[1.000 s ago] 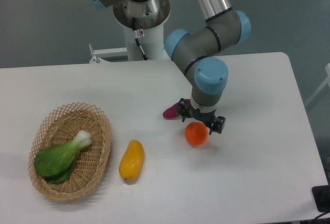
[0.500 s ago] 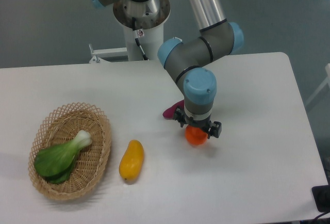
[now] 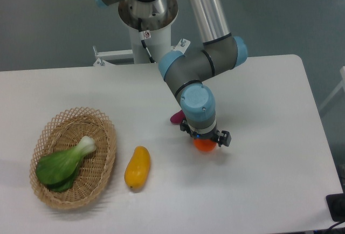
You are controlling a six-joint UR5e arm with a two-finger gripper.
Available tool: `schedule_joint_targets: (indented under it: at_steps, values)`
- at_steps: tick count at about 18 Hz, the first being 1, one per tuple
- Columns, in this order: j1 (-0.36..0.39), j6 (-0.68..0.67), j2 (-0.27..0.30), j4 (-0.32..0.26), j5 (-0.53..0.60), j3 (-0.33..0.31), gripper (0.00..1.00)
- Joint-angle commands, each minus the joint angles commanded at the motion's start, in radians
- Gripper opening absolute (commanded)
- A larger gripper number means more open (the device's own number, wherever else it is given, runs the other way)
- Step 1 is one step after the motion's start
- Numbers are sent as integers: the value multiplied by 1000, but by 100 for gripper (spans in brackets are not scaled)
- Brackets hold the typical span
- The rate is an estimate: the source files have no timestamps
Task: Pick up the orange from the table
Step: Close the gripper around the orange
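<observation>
The orange [image 3: 205, 144] sat on the white table [image 3: 269, 115], a little right of the middle, and only its lower part peeked out under the robot's wrist. The gripper [image 3: 205, 139] was right on top of it, pointing down, with black bits sticking out on each side of the fruit. The wrist hid part of the fingers, but they were wide open. It was not possible to tell if they squeezed the orange. Just behind the gripper, a bit of the purple sweet potato [image 3: 176, 118] showed. The long yellow fruit [image 3: 137, 167] lay to the left, well apart from the orange. Further left was the wicker basket [image 3: 102, 137] with a green leafy vegetable [image 3: 62, 162] lying inside it
</observation>
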Motion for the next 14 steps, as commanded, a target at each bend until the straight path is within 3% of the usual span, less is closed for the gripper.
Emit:
schedule_joint_targets:
  at_steps: [2,4,8,14]
  values:
    - [0,-5,0,3,0,2,71]
    - [0,-5,5,2,0,9,65]
    - [2,0,14,-2,-15,40,63]
    - [18,-5,34,-12,-155,113,63]
